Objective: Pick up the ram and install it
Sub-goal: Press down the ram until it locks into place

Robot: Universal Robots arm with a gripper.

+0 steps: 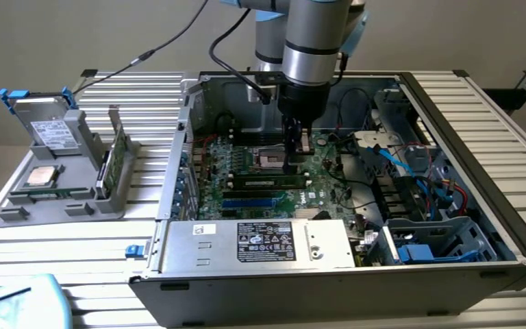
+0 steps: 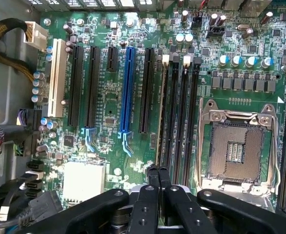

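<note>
A ram (image 1: 265,182) stick, dark green with black chips, stands in a slot on the motherboard (image 1: 244,164) inside the open computer case. In the wrist view the ram (image 2: 161,107) shows edge-on as a thin pale strip in the first of the black slot strips (image 2: 181,112). My gripper (image 1: 293,156) hangs over the board beside the processor socket (image 1: 272,161). Its fingers are shut with nothing between them. In the wrist view my gripper (image 2: 157,171) sits right at one end of the stick; I cannot tell whether it touches.
A second green stick (image 1: 114,161) stands upright in the grey holder (image 1: 57,202) on the exterior view's left, with a silver processor chip (image 1: 42,176) and a drive (image 1: 53,127). The power supply (image 1: 258,243), cables (image 1: 400,164) and case walls hem the board.
</note>
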